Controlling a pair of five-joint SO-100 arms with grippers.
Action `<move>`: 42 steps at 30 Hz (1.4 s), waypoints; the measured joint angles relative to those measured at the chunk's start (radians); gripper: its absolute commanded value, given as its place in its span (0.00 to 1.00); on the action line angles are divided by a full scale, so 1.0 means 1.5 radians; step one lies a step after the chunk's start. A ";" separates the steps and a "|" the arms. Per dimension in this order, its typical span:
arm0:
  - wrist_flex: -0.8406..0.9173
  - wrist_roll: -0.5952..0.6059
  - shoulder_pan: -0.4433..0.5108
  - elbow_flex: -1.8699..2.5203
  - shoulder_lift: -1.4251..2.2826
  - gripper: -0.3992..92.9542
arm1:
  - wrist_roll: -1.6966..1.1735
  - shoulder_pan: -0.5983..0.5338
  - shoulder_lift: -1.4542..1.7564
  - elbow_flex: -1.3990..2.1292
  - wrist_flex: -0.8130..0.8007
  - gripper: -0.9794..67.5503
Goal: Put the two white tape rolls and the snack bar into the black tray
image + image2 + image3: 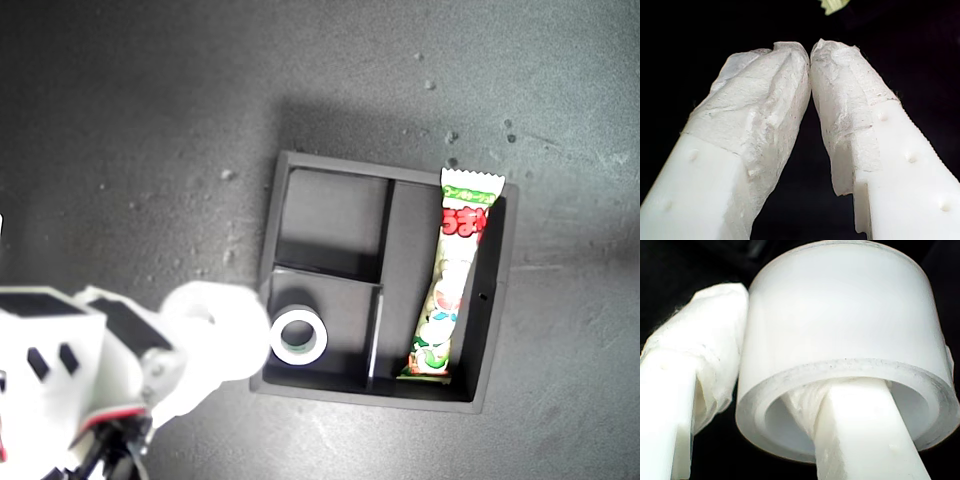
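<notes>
I am gripping a white tape roll [840,355] in my second gripper [785,405], one finger through its hole and one outside its wall, and carrying it at the black tray [500,300]'s edge toward the exterior view's left, beside the other tape roll [298,336] lying in a small compartment. The empty small compartment [330,220] and the snack bar [452,280] in the long one are lying farther off. My first gripper [810,55] is showing its tips pressed together on nothing; I am judging that the held roll could catch on the inner finger or land on the tray wall if released here.

Ext cam looks straight down on the counter [150,100] w/ black tray [495,300] mid-frame; both wrist cams sit v. close behind their tool tips, 2nd sharing the held tape roll [840,340] w/ ext view.
</notes>
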 measured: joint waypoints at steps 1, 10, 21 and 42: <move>0.000 0.019 -0.007 -0.035 -0.031 0.00 | 0.029 0.011 0.022 0.034 0.000 0.01; 0.052 0.097 -0.048 -0.410 -0.366 0.00 | 0.147 0.001 0.419 0.443 -0.184 0.01; 0.052 0.069 -0.115 -0.352 -0.499 0.00 | 0.163 -0.173 0.587 0.952 -0.454 0.01; 0.052 0.069 -0.118 -0.372 -0.598 0.15 | 0.212 -0.241 0.618 1.276 -0.731 0.01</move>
